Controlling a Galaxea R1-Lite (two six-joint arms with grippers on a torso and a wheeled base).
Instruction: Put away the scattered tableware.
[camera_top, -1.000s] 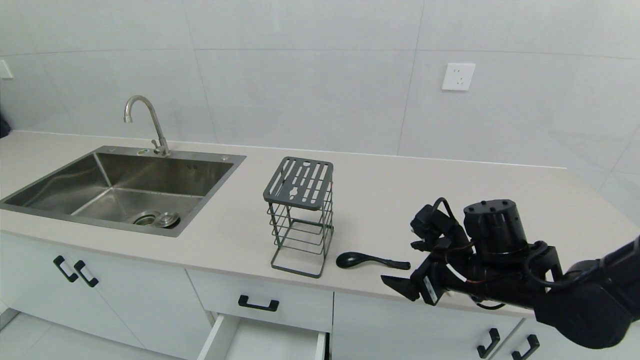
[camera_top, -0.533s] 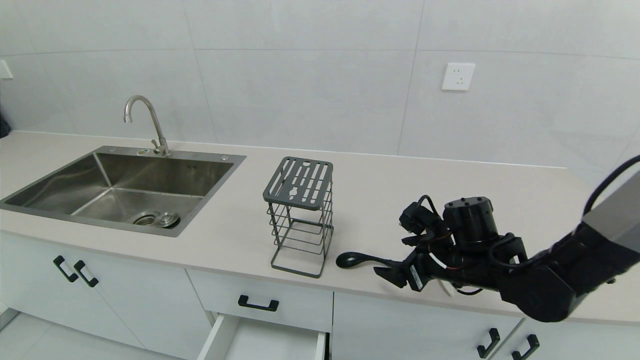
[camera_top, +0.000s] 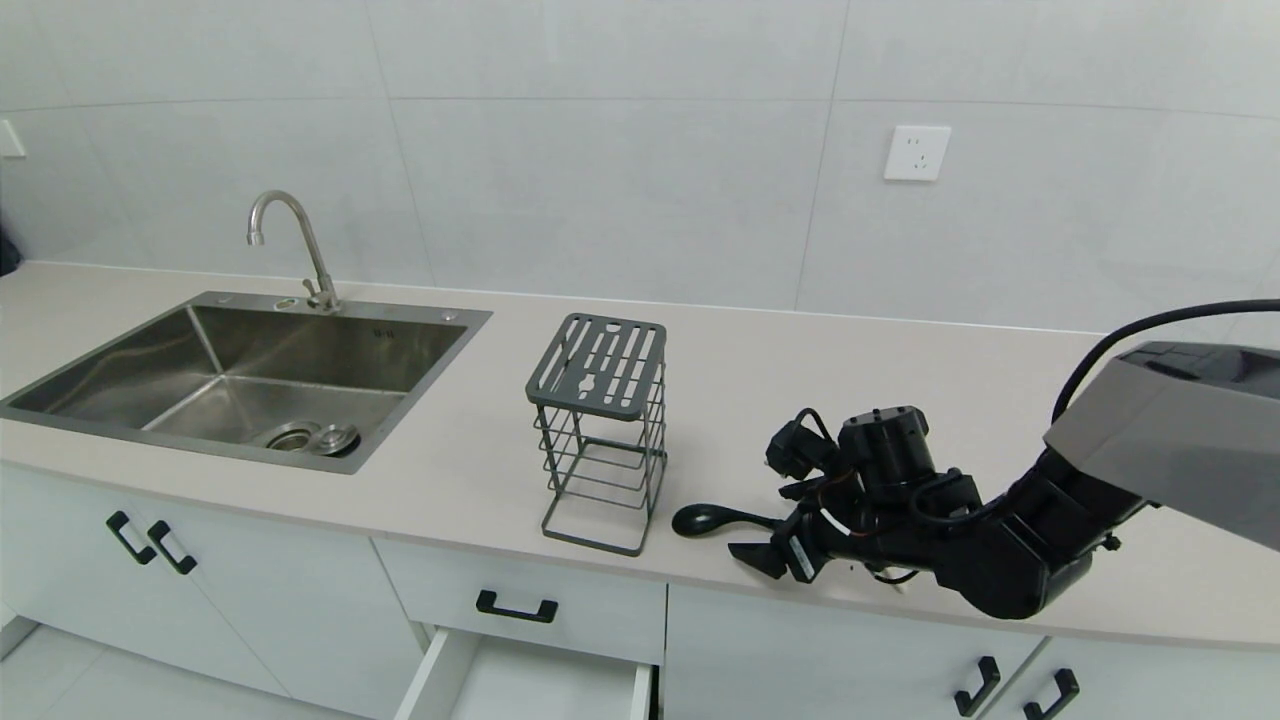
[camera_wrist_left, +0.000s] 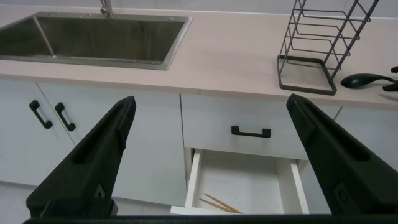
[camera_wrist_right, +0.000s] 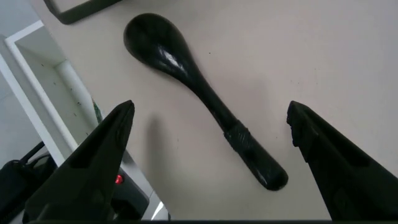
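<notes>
Look to the left first. You see the steel sink (camera_top: 330, 345) set in the pale counter (camera_top: 800, 370), with the curved tap (camera_top: 290, 235) at its back edge. Under the counter are white cupboard doors with black handles.

Next comes the drawer (camera_top: 520, 690). It is pulled out, and thin wooden chopsticks (camera_wrist_left: 219, 203) lie inside it. Your left gripper (camera_wrist_left: 209, 102) hangs in front of the cupboards, higher than the counter top. Its two fingers are spread wide and there is nothing in it.

Go on to the middle. The dark wire rack (camera_top: 600, 365) stands upright on the counter, near the front edge. Its flat top has slots in it.

Just to the right of the rack lies the black spoon (camera_top: 715, 519). It is flat on the counter, with its round end toward the rack and its handle pointing right.

Your right gripper (camera_top: 770, 535) is low over the handle. Its fingers are wide apart, with one on each side of the spoon (camera_wrist_right: 163, 50). You cannot tell if they touch the counter.

Far right, a white socket (camera_top: 916, 152) sits on the tiled wall.
</notes>
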